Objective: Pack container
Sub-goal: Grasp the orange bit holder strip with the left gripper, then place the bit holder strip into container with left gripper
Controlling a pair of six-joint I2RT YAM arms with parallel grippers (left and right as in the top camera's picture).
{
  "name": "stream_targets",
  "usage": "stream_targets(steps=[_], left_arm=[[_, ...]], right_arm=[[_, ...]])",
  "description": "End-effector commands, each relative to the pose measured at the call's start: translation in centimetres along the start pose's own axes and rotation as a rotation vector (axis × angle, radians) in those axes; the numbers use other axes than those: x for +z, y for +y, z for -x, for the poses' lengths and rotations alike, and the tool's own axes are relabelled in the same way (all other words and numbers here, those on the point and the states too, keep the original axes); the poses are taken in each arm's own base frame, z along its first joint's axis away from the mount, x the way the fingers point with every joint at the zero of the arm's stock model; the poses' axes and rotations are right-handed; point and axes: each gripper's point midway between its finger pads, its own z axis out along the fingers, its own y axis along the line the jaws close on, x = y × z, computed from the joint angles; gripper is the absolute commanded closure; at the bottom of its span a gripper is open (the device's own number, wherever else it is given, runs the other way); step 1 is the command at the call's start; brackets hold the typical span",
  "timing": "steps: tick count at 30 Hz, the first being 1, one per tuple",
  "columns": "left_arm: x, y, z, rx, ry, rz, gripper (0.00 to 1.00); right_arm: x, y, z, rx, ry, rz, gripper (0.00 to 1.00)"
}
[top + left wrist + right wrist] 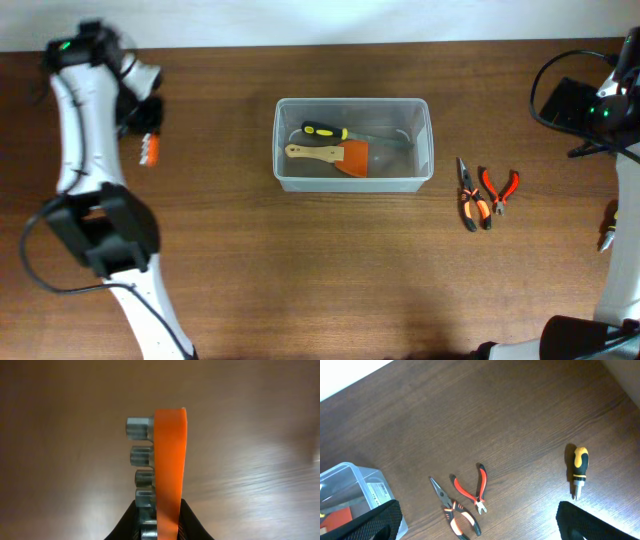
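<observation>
At the left end of the tabletop (230,260), the left fingers (196,526) pinch only one end of an orange plastic rail of steel sockets (170,460), well apart from the clear plastic rectangular container (350,184) at centre. Risk: such an end grip may let the rail pivot or slip. The right fingers (375,522) are spread wide and empty.

Dark brown wood-grain table (300,280), pale white wall (300,18) along far edge, soft glare on wood

No legible text — the sticker (381,493) on the container (367,476) is blurred.
</observation>
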Motion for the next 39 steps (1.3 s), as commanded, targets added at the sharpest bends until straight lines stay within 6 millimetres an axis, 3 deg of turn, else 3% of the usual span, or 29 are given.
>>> stream_targets(steps=[1,4,5,8,12,16,19,25,30,35,37,38,39], left_arm=[[-5.1,-7.1,3.7,0.269,-0.163,-0.005,0.98],[-7.2,-14.3,5.2,0.587,-0.249,-0.003,0.98],[-7.7,-18.8,5.2,0.817,-0.274,0.000,0.98],[-7.6,-25.2,4.4,1.140,-0.296,0.000,0.98],[-6.9,-31.5,4.1,1.330,-0.349,-0.012,0.98],[-4.5,-36.0,3.5,1.462,-0.347,-0.034,0.98],[-1.7,-38.0,2.8,1.513,-0.301,-0.058,0.98],[4.2,-39.7,2.1,1.543,-0.210,-0.095,0.98],[6.9,-41.1,2.3,1.559,-0.209,-0.103,0.98],[8.4,-42.9,1.8,1.576,-0.225,-0.153,0.97],[9.0,-43.3,1.4,1.579,-0.219,-0.177,0.93],[9.1,-43.5,1.3,1.579,-0.219,-0.190,0.86],[9.1,-43.6,1.2,1.575,-0.222,-0.201,0.61]], right_arm=[[0.1,-0.4,0.2,0.016,-0.006,-0.017,0.01],[0.1,-0.4,0.2,0.016,-0.006,-0.017,0.01],[0.1,-0.4,0.2,0.016,-0.006,-0.017,0.01],[0.1,-0.4,0.2,0.016,-0.006,-0.017,0.01],[0.1,-0.4,0.2,0.016,-0.006,-0.017,0.01],[0.1,-0.4,0.2,0.016,-0.006,-0.017,0.01],[0.1,-0.4,0.2,0.016,-0.006,-0.017,0.01],[0.1,-0.4,0.2,0.016,-0.006,-0.017,0.01],[0.1,-0.4,0.2,0.016,-0.006,-0.017,0.01],[0.1,-0.4,0.2,0.016,-0.006,-0.017,0.01],[0.1,-0.4,0.2,0.016,-0.006,-0.017,0.01],[0.1,-0.4,0.2,0.016,-0.006,-0.017,0.01],[0.1,-0.4,0.2,0.016,-0.006,-0.017,0.01]])
